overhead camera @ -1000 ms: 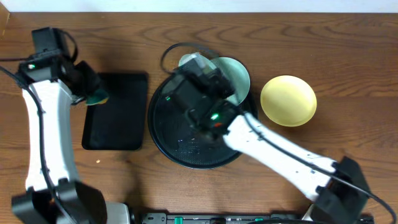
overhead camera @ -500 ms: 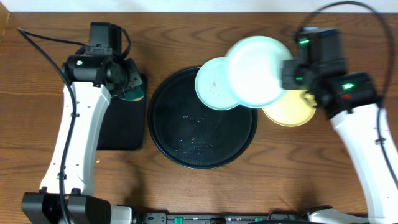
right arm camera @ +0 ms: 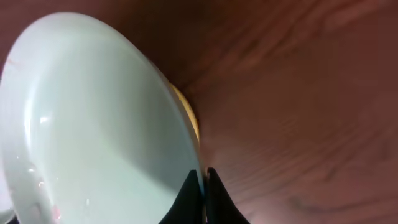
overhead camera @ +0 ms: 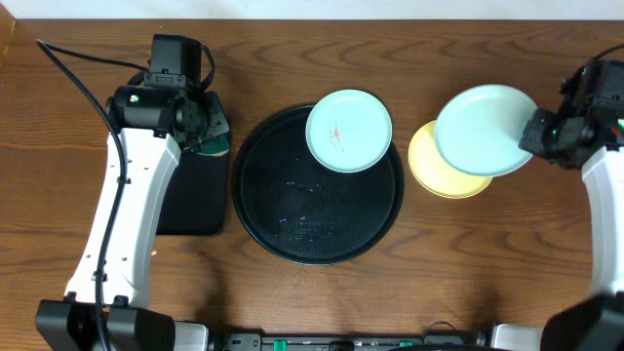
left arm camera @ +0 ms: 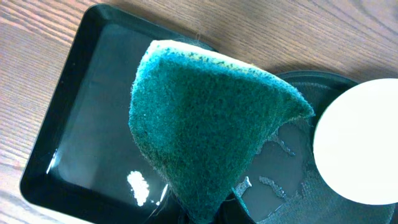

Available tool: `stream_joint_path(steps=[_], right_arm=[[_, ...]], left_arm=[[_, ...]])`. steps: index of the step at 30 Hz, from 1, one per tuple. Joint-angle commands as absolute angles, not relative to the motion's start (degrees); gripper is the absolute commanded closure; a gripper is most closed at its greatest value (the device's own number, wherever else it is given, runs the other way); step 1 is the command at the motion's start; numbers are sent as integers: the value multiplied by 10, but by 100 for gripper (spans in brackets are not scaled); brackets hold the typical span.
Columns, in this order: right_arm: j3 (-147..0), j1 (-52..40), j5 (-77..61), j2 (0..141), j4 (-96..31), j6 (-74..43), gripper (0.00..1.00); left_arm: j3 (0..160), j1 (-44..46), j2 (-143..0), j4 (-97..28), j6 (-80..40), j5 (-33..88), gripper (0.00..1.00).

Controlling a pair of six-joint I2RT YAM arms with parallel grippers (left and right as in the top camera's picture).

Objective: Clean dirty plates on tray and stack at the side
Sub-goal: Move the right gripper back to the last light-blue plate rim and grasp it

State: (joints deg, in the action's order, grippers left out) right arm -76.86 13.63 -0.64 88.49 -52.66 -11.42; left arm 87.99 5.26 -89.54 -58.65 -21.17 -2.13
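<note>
The right hand (right arm camera: 204,190) pinches the mint plate (right arm camera: 93,124) by its rim, overlapping the yellow plate (overhead camera: 429,168) below. Only the wrist view plainly shows the sponge (left arm camera: 205,118) that the left hand (overhead camera: 207,127) clutches.

overhead looks straight down on the table (overhead camera: 439,253); wrist views see it up close.
</note>
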Motion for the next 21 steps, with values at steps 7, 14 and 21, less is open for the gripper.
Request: stream_joint_path(steps=[7, 14, 21], right_arm=[[-708, 126, -20, 965, -444, -122, 99], [-705, 110, -38, 1028, -426, -122, 96], [-710, 71, -42, 1046, -423, -121, 87]], left_arm=[[880, 56, -900, -580, -217, -35, 93], [880, 56, -900, -580, -217, -35, 92], [880, 56, -901, -580, -217, -35, 93]])
